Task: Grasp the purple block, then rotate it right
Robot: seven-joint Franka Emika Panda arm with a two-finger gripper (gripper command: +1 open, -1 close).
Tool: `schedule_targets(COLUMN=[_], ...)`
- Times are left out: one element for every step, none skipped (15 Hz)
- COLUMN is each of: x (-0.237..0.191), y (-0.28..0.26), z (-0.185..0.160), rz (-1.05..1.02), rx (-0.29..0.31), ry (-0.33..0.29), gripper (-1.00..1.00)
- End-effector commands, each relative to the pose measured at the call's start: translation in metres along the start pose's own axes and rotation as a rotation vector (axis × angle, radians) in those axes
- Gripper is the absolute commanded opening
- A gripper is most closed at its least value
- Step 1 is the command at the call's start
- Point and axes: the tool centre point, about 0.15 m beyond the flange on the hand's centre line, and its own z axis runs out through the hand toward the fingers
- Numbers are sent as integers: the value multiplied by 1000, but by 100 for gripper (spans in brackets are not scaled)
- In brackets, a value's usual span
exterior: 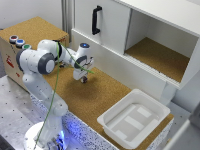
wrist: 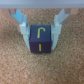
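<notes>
Wrist view: gripper [wrist: 40, 34] with its 2 fingers [wrist: 21, 29] flanking the purple block [wrist: 40, 39] above the cork surface [wrist: 42, 67], apparently clamped on it, ready for rotation.

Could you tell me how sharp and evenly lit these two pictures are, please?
Exterior view: soft and low in detail, evenly lit, with a blue glow at the arm's base. Wrist view: blurred throughout, yet the small dark purple block with its yellow mark reads between the pale gripper fingers.

- Cork worktop [exterior: 100, 95] runs across the centre of the frame.
- White cabinet [exterior: 150, 30] at upper right, black handle [exterior: 96, 20], open compartment.
- Perforated metal base [exterior: 12, 110] at lower left.
</notes>
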Motion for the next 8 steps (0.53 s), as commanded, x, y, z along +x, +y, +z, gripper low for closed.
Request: schedule_targets(x=[-13,-20,-29,-37,-42,-42,-41,-38], y=[5,7,11,12,12,10,8,5], z=[-26,-33,-39,-47,-54,-64,-69,-77], rz=[-21,-60,-95,-156,-206,-306,-363,-471], rx=[96,111,119,108,103,93,75,45], ry=[-31,-30,-33,-23,-24,-49,-75,-133], gripper=[100,100,100,100,100,100,100,100])
